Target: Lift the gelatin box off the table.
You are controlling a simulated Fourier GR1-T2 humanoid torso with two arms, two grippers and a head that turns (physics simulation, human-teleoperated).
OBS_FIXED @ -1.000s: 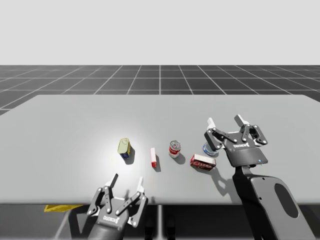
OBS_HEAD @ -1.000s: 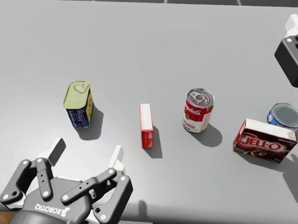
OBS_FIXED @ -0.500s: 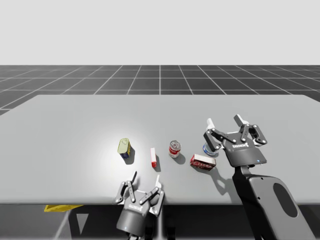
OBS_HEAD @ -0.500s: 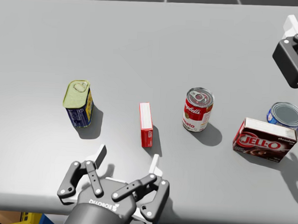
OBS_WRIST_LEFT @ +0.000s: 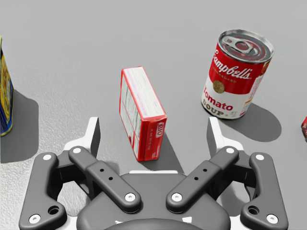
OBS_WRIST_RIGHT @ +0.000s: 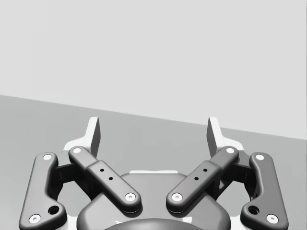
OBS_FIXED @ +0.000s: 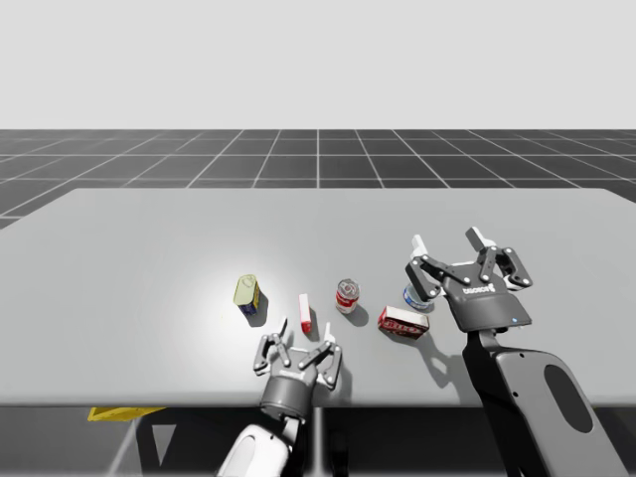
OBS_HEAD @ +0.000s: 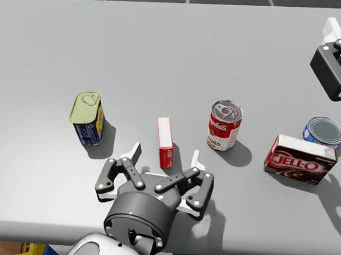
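Thin red gelatin box on its long edge near the table's front edge, left wrist view shows its near end between the left gripper's spread fingers, untouched, high view shows the right gripper released near a blue can.

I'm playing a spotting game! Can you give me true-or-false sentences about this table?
1. The left gripper is open, with one end of the red box between its fingers. True.
2. The red-and-white can lies on its side. False: it stands upright.
3. The right gripper holds the brown box. False: it is open and holds nothing.
4. The blue can sits right by the brown box. True.
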